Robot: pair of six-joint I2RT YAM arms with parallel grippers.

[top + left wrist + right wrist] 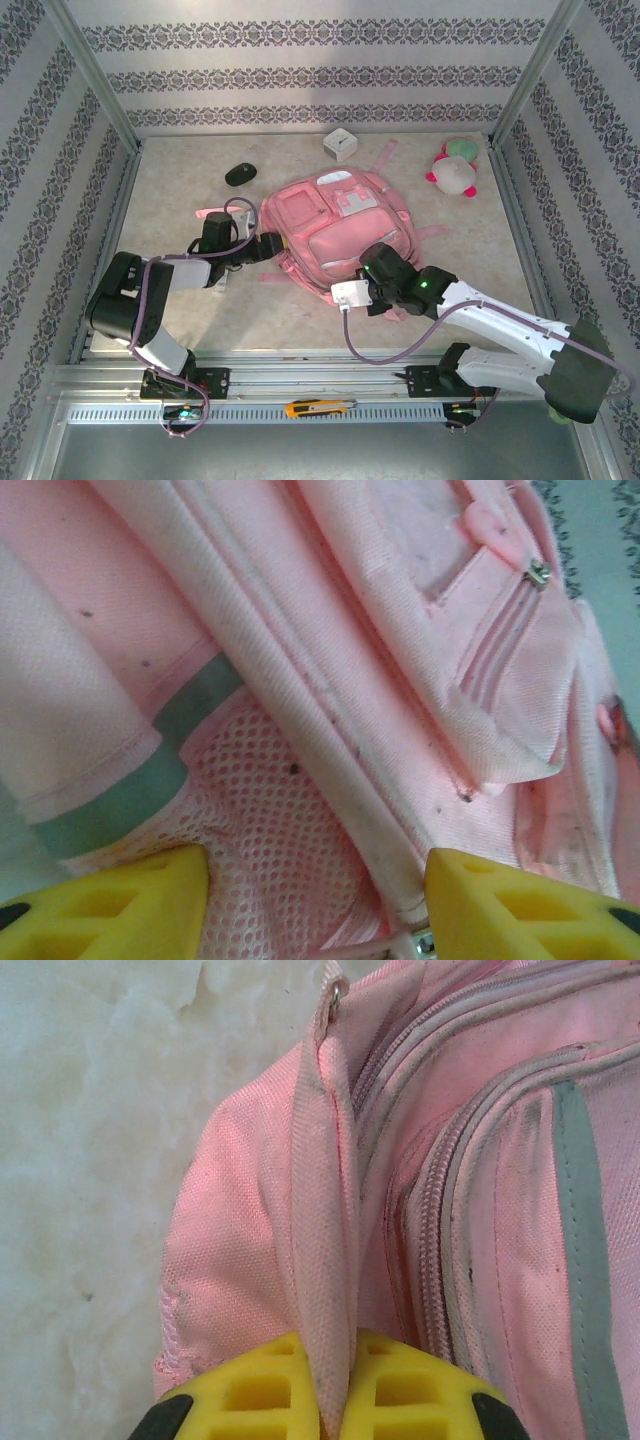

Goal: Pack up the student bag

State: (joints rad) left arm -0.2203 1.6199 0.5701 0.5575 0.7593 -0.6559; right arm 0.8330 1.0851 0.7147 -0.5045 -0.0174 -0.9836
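Note:
The student bag point(335, 225), a large pink backpack with zipped front pockets, lies flat in the middle of the table. My left gripper point(268, 243) is at the bag's left side. In the left wrist view it point(315, 910) stands open, its yellow fingers point(110, 905) set wide on either side of a pink mesh side pocket point(270, 830) and a pale trim band. My right gripper point(370, 275) is at the bag's near edge. In the right wrist view it point(338, 1380) is shut on an upright fold of the bag's pink fabric point(325, 1210), beside a zip point(430, 1250).
A black mouse point(240, 174) and a white cube point(340, 144) lie behind the bag, and a pink-and-white plush toy point(455, 168) sits at the back right. Pink straps point(212, 213) trail left of the bag. An orange utility knife point(318, 407) rests on the front rail. Patterned walls enclose the table.

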